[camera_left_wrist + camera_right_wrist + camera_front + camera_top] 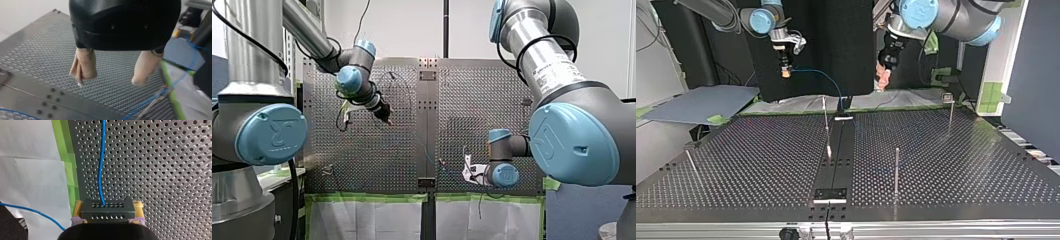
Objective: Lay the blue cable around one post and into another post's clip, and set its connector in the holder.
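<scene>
Your right gripper (pixel 108 206) pinches the connector (pixel 107 213), blue cable (pixel 100 170) running ahead — your left gripper (pixel 109 80) spread wide, empty.

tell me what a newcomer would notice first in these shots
Most striking is the blue cable, running ahead over the perforated table from the grey connector clamped between the yellow pads of my right gripper in the right wrist view. Next, my left gripper hangs open and empty above the table, beige pads apart. In the top view, thin metal posts stand on it.
</scene>
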`<action>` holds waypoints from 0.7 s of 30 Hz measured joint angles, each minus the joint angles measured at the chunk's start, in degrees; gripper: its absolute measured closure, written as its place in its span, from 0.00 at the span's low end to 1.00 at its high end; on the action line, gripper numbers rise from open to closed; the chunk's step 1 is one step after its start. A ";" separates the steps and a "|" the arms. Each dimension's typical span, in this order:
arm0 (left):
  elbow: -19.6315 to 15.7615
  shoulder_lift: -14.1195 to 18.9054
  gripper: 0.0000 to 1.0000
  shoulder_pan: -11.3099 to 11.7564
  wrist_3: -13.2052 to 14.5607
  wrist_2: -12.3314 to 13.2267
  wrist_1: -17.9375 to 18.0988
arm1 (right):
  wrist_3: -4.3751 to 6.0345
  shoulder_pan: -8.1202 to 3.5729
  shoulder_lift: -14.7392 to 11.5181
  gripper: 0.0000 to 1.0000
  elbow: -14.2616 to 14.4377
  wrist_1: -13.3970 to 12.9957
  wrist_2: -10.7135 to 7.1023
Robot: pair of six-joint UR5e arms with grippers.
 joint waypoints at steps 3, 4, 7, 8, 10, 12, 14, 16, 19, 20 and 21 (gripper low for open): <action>-1.73 -1.73 0.00 -1.73 -0.21 -1.72 1.74 | -0.27 0.27 0.00 1.00 0.01 0.00 0.02; -2.23 -2.22 0.00 -2.23 -0.22 -2.21 2.21 | -0.38 0.35 0.00 1.00 0.01 -0.02 0.03; -3.96 -3.96 0.00 -3.96 -0.33 -3.95 3.95 | -0.68 0.60 0.00 1.00 0.01 -0.06 0.03; -4.51 -4.50 0.00 -4.50 -0.46 -4.47 4.49 | -0.75 0.69 -0.01 1.00 0.01 -0.10 0.04; -5.73 -5.73 0.00 -5.73 -0.98 -5.72 5.72 | -0.82 0.84 -0.04 1.00 0.00 -0.15 0.03; -6.99 -6.99 0.00 -6.99 -1.68 -6.97 7.01 | -0.93 1.04 -0.06 1.00 0.00 -0.13 0.07; -8.02 -8.01 0.00 -8.01 -2.21 -7.98 8.00 | -1.16 1.23 -0.13 1.00 0.01 0.00 0.17; -9.19 -9.19 0.00 -9.19 -2.79 -9.18 9.18 | -1.43 1.32 -0.26 1.00 0.00 0.15 0.27; -10.69 -10.92 0.00 -10.92 -3.62 -10.89 10.91 | -1.72 1.47 -0.98 1.00 0.00 0.56 0.32; -10.90 -11.41 0.00 -11.41 -3.81 -11.29 11.40 | -1.77 1.57 -1.52 1.00 0.01 0.95 0.34; -11.05 -12.03 0.00 -12.02 -4.02 -11.69 12.05 | -1.78 1.64 -1.81 1.00 0.02 1.19 0.35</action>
